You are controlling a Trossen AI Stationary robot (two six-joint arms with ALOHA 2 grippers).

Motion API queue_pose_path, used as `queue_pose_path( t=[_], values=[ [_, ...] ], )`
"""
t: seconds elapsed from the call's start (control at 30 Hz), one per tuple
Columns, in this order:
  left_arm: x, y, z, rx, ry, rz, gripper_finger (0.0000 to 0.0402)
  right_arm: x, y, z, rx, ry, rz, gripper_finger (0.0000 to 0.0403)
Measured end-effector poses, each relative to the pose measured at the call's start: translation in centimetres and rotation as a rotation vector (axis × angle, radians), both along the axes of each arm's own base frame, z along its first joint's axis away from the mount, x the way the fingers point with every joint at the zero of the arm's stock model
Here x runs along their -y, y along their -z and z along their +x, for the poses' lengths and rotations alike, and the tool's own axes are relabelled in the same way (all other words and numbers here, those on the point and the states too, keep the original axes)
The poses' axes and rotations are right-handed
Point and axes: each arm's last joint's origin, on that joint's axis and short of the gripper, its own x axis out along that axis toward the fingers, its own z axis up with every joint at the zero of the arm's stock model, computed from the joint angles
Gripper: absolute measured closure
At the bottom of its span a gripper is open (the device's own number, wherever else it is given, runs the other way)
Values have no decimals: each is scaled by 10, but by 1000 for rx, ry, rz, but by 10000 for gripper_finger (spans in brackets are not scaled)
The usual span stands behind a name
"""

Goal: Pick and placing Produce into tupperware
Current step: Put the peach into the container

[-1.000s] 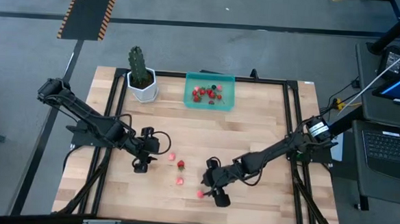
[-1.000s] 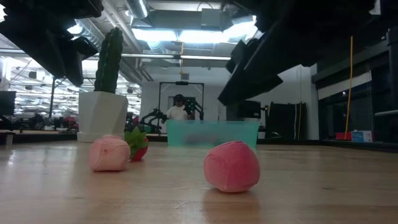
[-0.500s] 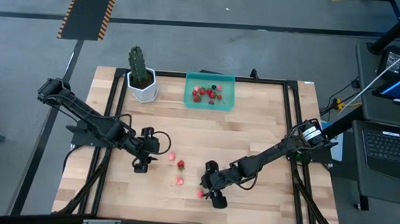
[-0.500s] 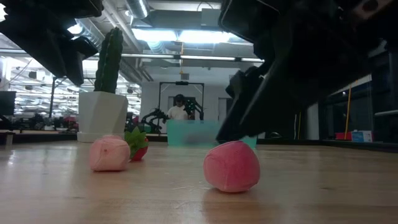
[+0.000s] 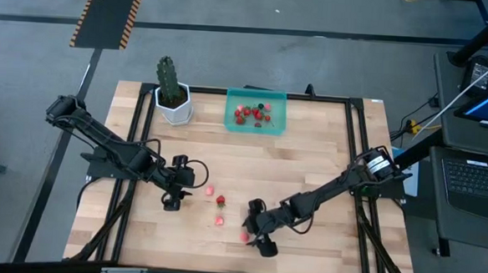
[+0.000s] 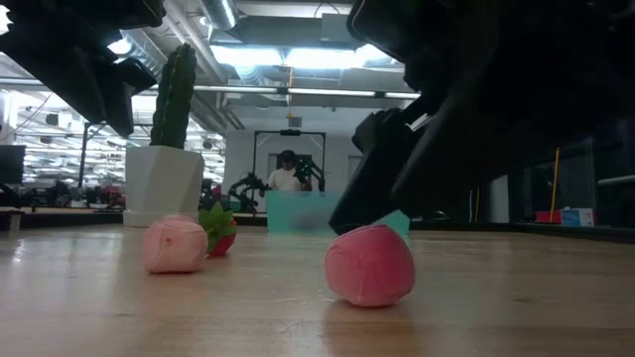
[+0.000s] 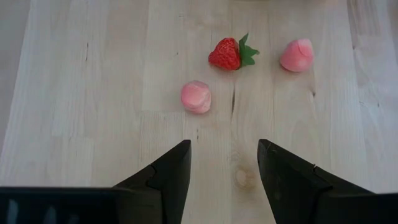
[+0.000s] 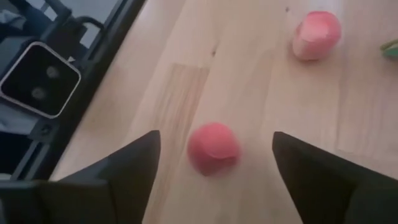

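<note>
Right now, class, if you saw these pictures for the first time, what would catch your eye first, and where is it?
The right gripper stands open over a pink berry near the table's front edge. Three more loose berries lie mid-table, among them a red strawberry with a green top, ahead of the open left gripper. At the back stand a teal tupperware holding produce and a cactus in a white pot.
</note>
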Motion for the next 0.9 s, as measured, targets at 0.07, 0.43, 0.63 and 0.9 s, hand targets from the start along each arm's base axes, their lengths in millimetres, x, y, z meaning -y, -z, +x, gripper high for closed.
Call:
queue_pose_path(
  t=[0.07, 0.43, 0.63, 0.9],
  values=[
    [0, 0, 0, 0, 0, 0, 225, -1, 0, 0, 8, -16, -13, 84],
    [0, 0, 0, 0, 0, 1, 225, -4, 22, 5, 49, -66, -67, 84],
    [0, 0, 0, 0, 0, 1, 225, -5, 33, 7, 51, -58, -74, 85],
    [0, 0, 0, 0, 0, 1, 225, -9, 35, 6, 53, -68, -77, 99]
  ],
)
